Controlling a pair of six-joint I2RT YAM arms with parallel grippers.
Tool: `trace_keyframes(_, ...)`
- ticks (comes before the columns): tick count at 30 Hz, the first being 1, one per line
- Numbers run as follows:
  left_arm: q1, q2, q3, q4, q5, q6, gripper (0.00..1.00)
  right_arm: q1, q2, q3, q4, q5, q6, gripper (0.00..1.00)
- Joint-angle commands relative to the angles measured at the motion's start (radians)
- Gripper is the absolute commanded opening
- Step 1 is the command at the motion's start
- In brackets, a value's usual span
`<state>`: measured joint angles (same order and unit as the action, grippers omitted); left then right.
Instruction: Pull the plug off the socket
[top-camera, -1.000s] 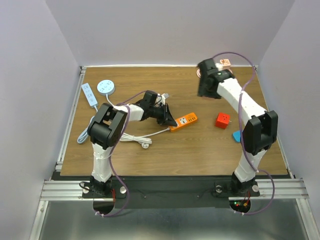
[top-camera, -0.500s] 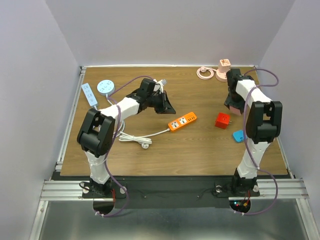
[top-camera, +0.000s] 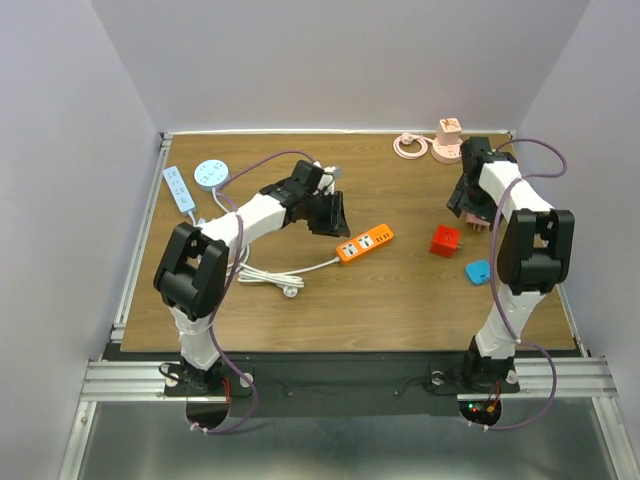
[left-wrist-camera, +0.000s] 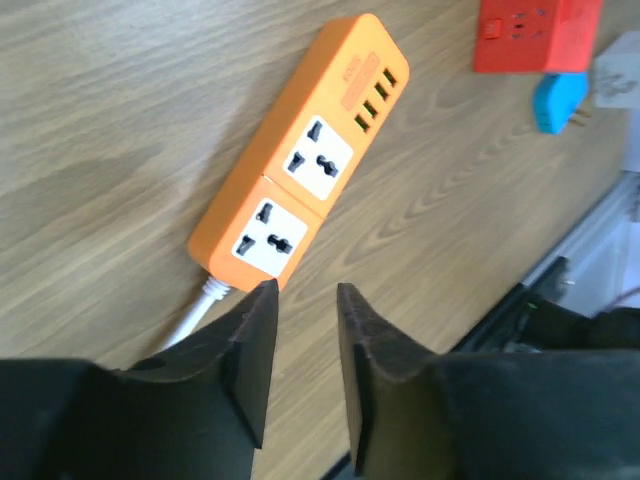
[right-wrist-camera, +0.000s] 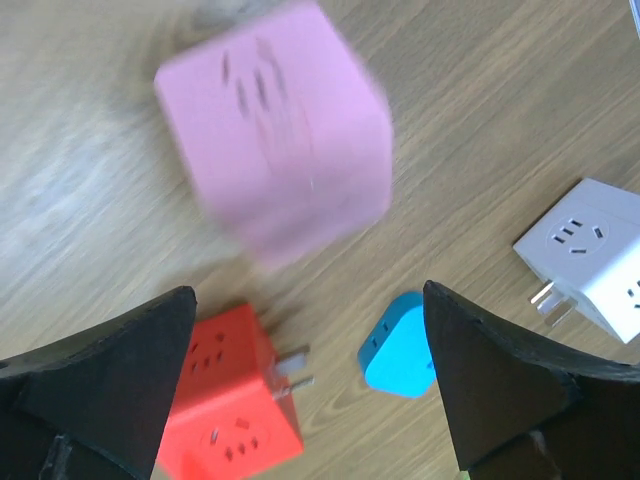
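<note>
left gripper (left-wrist-camera: 303, 300) jaws narrow, empty; orange power strip (left-wrist-camera: 300, 170) just ahead, long axis to upper right, sockets bare; right gripper (right-wrist-camera: 308, 295) wide, empty, pink cube (right-wrist-camera: 275, 140) ahead

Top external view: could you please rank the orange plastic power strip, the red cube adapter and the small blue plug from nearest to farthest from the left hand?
1. Orange plastic power strip, just right of the left hand.
2. Red cube adapter, farther right.
3. Small blue plug, near the table's right edge.
</note>
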<state>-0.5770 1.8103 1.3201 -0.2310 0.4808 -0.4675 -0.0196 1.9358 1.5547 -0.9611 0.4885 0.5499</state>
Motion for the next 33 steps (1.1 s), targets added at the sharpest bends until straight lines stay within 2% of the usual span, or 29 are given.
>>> trace_keyframes(1, -0.044, 0.003, 0.108, -0.092, -0.151, 0.131, 0.47, -0.005, -0.136, 0.036, 0.002, -0.054, 0.001, 1.0)
trace_keyframes(2, -0.053, 0.01, 0.123, -0.103, -0.174, 0.147, 0.51, -0.005, -0.152, 0.042, 0.002, -0.071, -0.013, 1.0)
trace_keyframes(3, -0.073, 0.027, 0.152, -0.113, -0.218, 0.164, 0.62, -0.005, -0.167, 0.047, 0.002, -0.082, -0.021, 1.0)
trace_keyframes(5, -0.092, 0.049, 0.185, -0.132, -0.275, 0.214, 0.69, -0.005, -0.213, 0.051, 0.002, -0.122, -0.044, 1.0)
trace_keyframes(7, -0.115, 0.089, 0.221, -0.142, -0.306, 0.245, 0.84, -0.005, -0.25, 0.05, 0.002, -0.168, -0.063, 1.0)
trace_keyframes(9, -0.129, 0.136, 0.263, -0.152, -0.333, 0.294, 0.88, -0.005, -0.271, 0.044, 0.002, -0.197, -0.071, 1.0)
trace_keyframes(15, -0.167, 0.283, 0.395, -0.221, -0.429, 0.424, 0.9, -0.005, -0.353, 0.012, 0.002, -0.28, -0.079, 1.0)
trace_keyframes(17, -0.187, 0.311, 0.418, -0.234, -0.436, 0.463, 0.95, -0.005, -0.371, -0.01, 0.004, -0.304, -0.077, 1.0)
trace_keyframes(21, -0.218, 0.346, 0.449, -0.234, -0.439, 0.544, 0.97, -0.005, -0.394, -0.047, 0.002, -0.315, -0.082, 1.0)
trace_keyframes(29, -0.231, 0.281, 0.384, -0.202, -0.346, 0.616, 0.98, -0.005, -0.4, -0.07, 0.002, -0.303, -0.097, 1.0)
trace_keyframes(33, -0.231, 0.311, 0.389, -0.223, -0.344, 0.618, 0.98, -0.005, -0.393, -0.062, 0.002, -0.318, -0.097, 1.0)
